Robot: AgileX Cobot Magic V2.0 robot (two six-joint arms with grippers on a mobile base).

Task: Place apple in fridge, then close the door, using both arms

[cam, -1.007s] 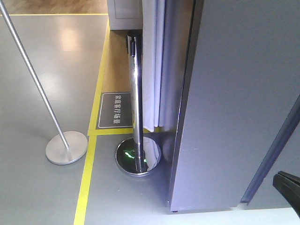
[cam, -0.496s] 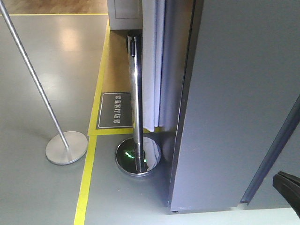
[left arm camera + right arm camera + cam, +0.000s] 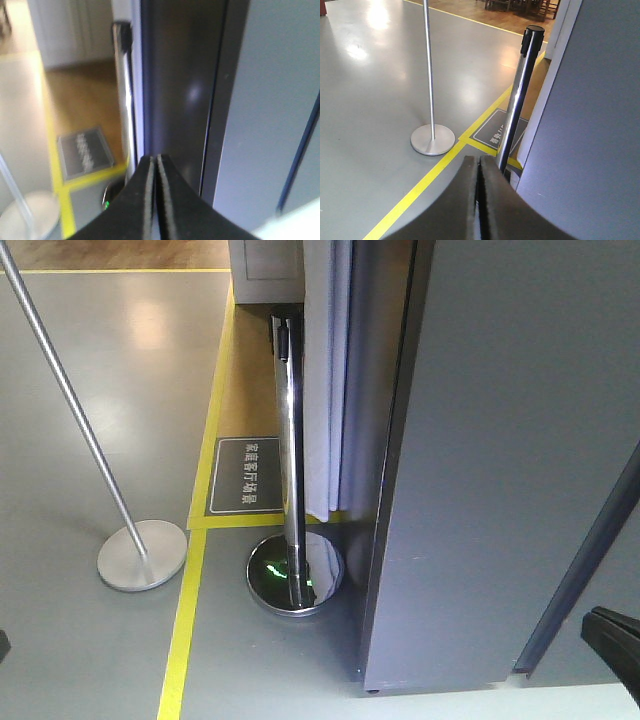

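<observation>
Both claws, left (image 3: 156,165) and right (image 3: 479,167), are pressed closed and empty. The door (image 3: 520,440) looks tall, stiff and smooth; push flat near its free edge.

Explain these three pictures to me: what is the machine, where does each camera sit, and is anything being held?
This is a two-armed robot on a wheeled base. One picture looks forward from the body; the other two come from cameras on the left and right wrists. The forward view shows the tall dark-grey fridge seen from outside, a shiny chrome barrier post on a round base, a slanted matte metal pole on a flat disc, and yellow floor tape. Each wrist view shows its own black jaws pressed together: the left gripper and the right gripper. Both hold nothing. No apple is visible in any view.
</observation>
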